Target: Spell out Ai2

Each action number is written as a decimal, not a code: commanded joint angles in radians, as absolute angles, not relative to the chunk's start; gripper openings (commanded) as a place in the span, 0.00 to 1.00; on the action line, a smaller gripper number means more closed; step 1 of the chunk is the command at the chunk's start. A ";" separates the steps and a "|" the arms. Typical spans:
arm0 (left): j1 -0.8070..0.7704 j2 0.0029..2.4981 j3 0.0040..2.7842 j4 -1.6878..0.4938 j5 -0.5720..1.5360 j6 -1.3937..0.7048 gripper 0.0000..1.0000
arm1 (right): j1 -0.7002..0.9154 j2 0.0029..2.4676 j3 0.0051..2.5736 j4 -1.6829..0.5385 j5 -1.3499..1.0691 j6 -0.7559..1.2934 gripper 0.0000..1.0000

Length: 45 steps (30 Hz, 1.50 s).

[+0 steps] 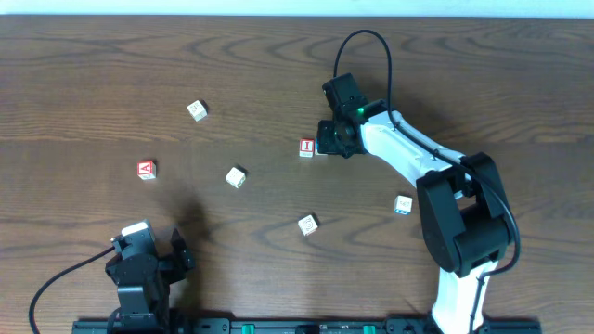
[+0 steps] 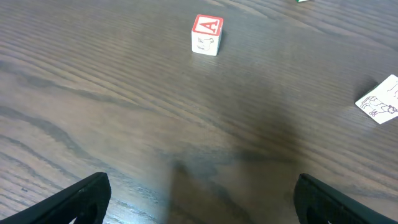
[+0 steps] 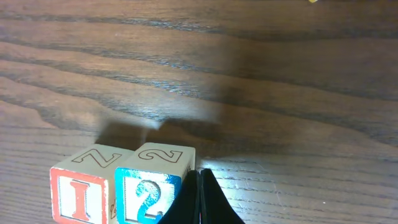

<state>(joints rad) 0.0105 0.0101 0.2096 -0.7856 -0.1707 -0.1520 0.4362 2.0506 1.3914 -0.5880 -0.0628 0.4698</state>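
The red "A" block (image 1: 147, 170) sits alone at the left of the table; it also shows in the left wrist view (image 2: 206, 34). The red "I" block (image 1: 307, 147) (image 3: 84, 190) and the blue "2" block (image 3: 154, 183) stand side by side, touching. In the overhead view the "2" block is mostly hidden under my right gripper (image 1: 327, 139). My right gripper (image 3: 199, 196) is shut and empty, its tips against the right side of the "2" block. My left gripper (image 2: 199, 199) is open and empty near the front edge, well short of the "A" block.
Other loose letter blocks lie about: one at the back left (image 1: 197, 110), one in the middle (image 1: 236, 176), one lower middle (image 1: 307, 224), one at the right (image 1: 403, 205). A block edge shows in the left wrist view (image 2: 380, 101).
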 commanded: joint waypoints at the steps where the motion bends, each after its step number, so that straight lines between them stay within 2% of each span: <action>1: 0.013 0.005 0.184 -0.826 -0.174 -0.138 0.95 | 0.439 2.061 1.384 -0.585 -0.087 0.454 0.01; 7: 0.013 0.005 0.184 -0.826 -0.174 -0.138 0.95 | 0.438 2.061 1.384 -0.587 -0.071 0.454 0.02; 11: 0.013 0.005 0.184 -0.826 -0.174 -0.138 0.96 | 0.413 2.059 1.387 -0.621 0.059 0.442 0.02; 17: 0.013 0.005 0.184 -0.826 -0.174 -0.138 0.95 | 0.297 1.984 1.524 -0.865 0.089 0.306 0.02; 22: 0.013 0.005 0.184 -0.826 -0.174 -0.138 0.95 | 0.239 1.761 1.554 -1.012 0.020 0.155 0.01; 26: 0.013 0.005 0.184 -0.826 -0.174 -0.138 0.95 | 0.229 1.517 1.490 -1.040 -0.015 0.095 0.01; 28: 0.013 0.005 0.184 -0.826 -0.174 -0.138 0.95 | 0.229 1.372 1.383 -1.011 -0.015 0.095 0.02; 32: 0.013 0.005 0.184 -0.826 -0.183 -0.130 0.95 | 0.228 0.999 0.968 -0.863 -0.016 0.108 0.01; 33: 0.013 0.005 0.184 -0.826 -0.206 -0.115 0.95 | 0.228 0.947 0.910 -0.850 -0.016 0.122 0.19; 34: 0.013 0.005 0.184 -0.826 -0.225 -0.103 0.95 | 0.228 0.908 0.865 -0.844 -0.016 0.140 0.64; 35: 0.013 0.005 0.184 -0.826 -0.233 -0.101 0.95 | 0.228 0.867 0.821 -0.840 -0.015 0.162 0.99; 39: 0.013 0.005 0.184 -0.826 -0.232 -0.101 0.95 | 0.228 0.765 0.727 -0.853 -0.015 0.176 0.99; 45: 0.013 0.005 0.184 -0.799 -0.232 -0.101 0.95 | 0.228 0.769 0.716 -0.934 -0.015 0.176 0.99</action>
<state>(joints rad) 0.0105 0.0101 0.2077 -0.7807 -0.1947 -0.1295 0.2302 0.7647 0.7258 -0.9268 -0.0113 0.1581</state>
